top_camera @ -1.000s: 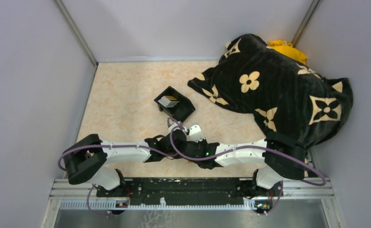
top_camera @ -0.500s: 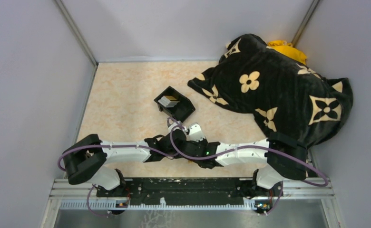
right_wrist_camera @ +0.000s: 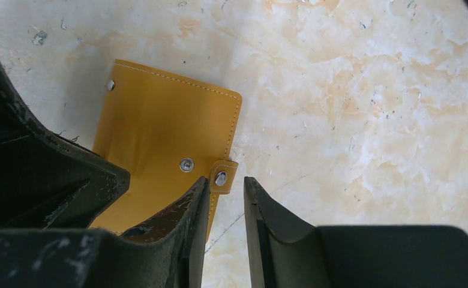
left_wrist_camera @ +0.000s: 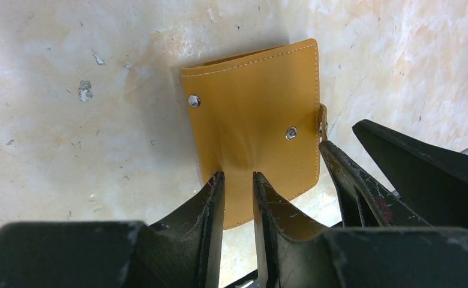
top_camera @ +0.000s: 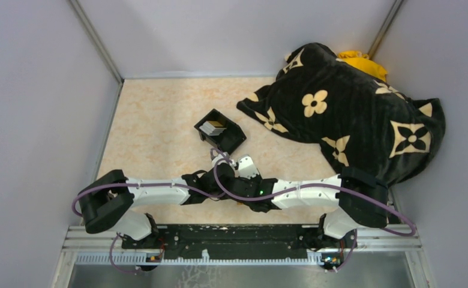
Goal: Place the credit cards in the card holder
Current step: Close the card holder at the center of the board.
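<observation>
Room: pale grey walls close round a marbled beige worktop (top_camera: 159,120); a black blanket (top_camera: 351,120) with cream flowers is heaped at the far right, with something yellow (top_camera: 359,62) poking out behind it
Cards: the cards (top_camera: 213,127) sit as a small pale stack in the black open box (top_camera: 234,143) mid-worktop, well apart from both hands; none has gone across yet
Holder: the orange-tan card holder (left_wrist_camera: 255,102) lies folded, outer side up, on the worktop close to the arms' bases
Left hand: the left hand (left_wrist_camera: 236,180) has its jaws parted over the holder, the leather lying flat between its fingers
Right hand: the right hand (right_wrist_camera: 227,183) has its jaws parted with bare worktop showing between them, nothing held; the side tab (right_wrist_camera: 222,175) sits just beside one fingertip
Change: from above, hardly anything against a second ago; both arms meet over the same spot, and box and blanket have not stirred
Meaning: I'd judge this is the opening stage, since the holder must be spread before any card goes in
Hidden: from above the hands cover the holder almost wholly; the right wrist view does show the tab is loose; the inner pockets are out of sight; the cards are too small to count
</observation>
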Controlling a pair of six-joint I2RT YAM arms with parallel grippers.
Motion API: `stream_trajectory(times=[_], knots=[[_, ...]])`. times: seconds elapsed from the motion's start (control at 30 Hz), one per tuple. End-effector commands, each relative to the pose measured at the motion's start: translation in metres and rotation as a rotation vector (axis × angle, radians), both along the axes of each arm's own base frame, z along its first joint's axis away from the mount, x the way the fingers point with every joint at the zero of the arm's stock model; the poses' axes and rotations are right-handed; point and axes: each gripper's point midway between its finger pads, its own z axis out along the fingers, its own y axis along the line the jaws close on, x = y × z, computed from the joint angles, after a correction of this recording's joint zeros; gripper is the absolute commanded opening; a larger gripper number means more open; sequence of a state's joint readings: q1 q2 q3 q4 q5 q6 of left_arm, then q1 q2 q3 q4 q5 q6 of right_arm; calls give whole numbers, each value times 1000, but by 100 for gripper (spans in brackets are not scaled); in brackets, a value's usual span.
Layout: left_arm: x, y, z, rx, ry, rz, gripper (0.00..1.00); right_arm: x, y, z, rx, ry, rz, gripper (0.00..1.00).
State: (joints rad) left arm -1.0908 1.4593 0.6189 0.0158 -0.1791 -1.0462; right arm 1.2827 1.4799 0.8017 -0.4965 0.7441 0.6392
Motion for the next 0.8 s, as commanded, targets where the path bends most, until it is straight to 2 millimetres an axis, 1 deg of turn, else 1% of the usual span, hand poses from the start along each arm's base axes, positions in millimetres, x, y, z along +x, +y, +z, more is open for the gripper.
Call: stream_trajectory(times=[0.0, 0.23, 0.6, 0.77], knots=[[-5, 4, -6, 35, -7, -26, 31, 5, 31, 25, 87, -41, 28, 29], [-6, 4, -7, 34, -3, -25, 31, 4, 36, 20, 83, -28, 48, 29], [-6, 5, -6, 32, -6, -21, 31, -2, 48, 24, 108, -23, 80, 30], [-6, 4, -6, 31, -5, -24, 31, -4, 50, 23, 105, -19, 87, 32]])
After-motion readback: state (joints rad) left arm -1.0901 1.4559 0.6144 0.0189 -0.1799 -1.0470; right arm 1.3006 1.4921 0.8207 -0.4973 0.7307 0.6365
